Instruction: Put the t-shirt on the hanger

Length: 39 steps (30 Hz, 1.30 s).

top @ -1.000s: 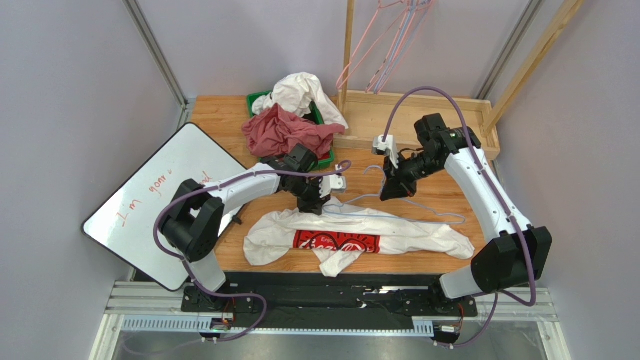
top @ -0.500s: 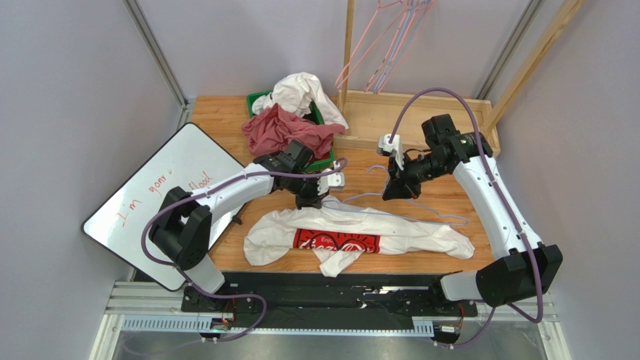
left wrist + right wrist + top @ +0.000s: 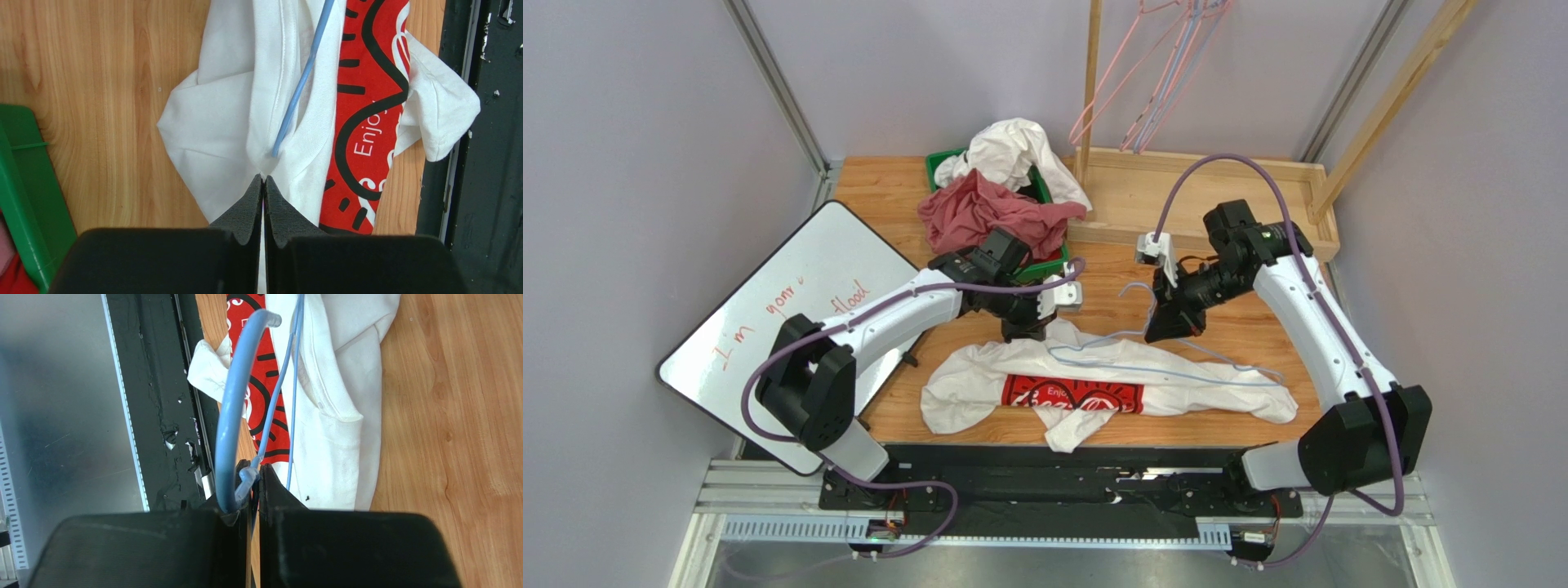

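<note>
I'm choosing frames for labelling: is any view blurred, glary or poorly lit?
Top external: even, soft light, only faint shadows, and the t-shirt print reads sharp. Left wrist: fabric is crisp, but the left gripper is dark with little detail. Right wrist: the hanger hook sits close to the lens and looks thick and soft, and the metal frame shows a dull sheen, not blown out.

Left claw (image 3: 1027,328) and right claw (image 3: 1162,331) are clamped, arms extended.
</note>
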{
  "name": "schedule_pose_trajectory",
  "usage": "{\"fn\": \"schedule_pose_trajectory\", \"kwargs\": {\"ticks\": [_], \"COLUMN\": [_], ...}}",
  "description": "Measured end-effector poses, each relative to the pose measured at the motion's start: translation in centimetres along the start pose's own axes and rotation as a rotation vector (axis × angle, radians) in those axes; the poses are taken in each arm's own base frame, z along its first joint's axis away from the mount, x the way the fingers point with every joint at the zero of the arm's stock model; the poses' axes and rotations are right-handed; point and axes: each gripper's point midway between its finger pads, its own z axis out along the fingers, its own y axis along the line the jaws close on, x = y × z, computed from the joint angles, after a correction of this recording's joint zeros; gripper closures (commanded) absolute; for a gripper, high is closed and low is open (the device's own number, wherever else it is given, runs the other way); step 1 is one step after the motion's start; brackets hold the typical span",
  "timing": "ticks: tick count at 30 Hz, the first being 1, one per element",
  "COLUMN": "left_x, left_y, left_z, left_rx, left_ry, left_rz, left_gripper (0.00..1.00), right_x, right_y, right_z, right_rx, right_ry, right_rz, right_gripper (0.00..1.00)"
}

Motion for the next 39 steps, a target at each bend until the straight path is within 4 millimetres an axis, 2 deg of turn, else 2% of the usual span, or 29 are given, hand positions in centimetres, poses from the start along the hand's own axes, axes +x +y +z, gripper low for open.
{"fn": "schedule_pose_trajectory", "kwargs": {"ticks": [5, 15, 20, 26, 29, 34, 39], "left_x": [-0.9, -1.8, -2.9, -5.2, -5.8, -6.3, -7.7], "left_y": [-0.1, -0.2, -0.6, -1.9, -2.6, -3.5, -3.4], "left_z": [-1.0, -2.1, -3.2, -5.2, -5.5, -5.3, -5.7], "left_rx": [-0.019, -0.042, -0.058, -0.068, -0.062, -0.041, -0.050], "left_ry": [-0.026, -0.052, -0.086, -0.163, -0.181, -0.185, -0.203], "left_rz": [0.025, 0.072, 0.106, 0.172, 0.193, 0.197, 0.189], "left_gripper": [1.00, 1.00, 1.00, 1.00, 1.00, 1.00, 1.00], "right_x": [0.2, -2.7, -3.1, -3.6, -4.0, -4.7, -5.5], "right_y": [-1.0, -0.4, 0.2, -0.6, -0.7, 0.7, 1.9], "right_z": [0.7, 0.5, 1.6, 3.0, 3.6, 4.4, 5.2], "right_rx": [-0.028, -0.067, -0.130, -0.199, -0.226, -0.280, -0.329], "right_ry": [0.014, -0.071, -0.084, -0.100, -0.112, -0.118, -0.111], "right_rz": [0.021, -0.046, -0.062, -0.043, -0.035, -0.036, -0.026], "right_gripper": [1.00, 1.00, 1.00, 1.00, 1.00, 1.00, 1.00]}}
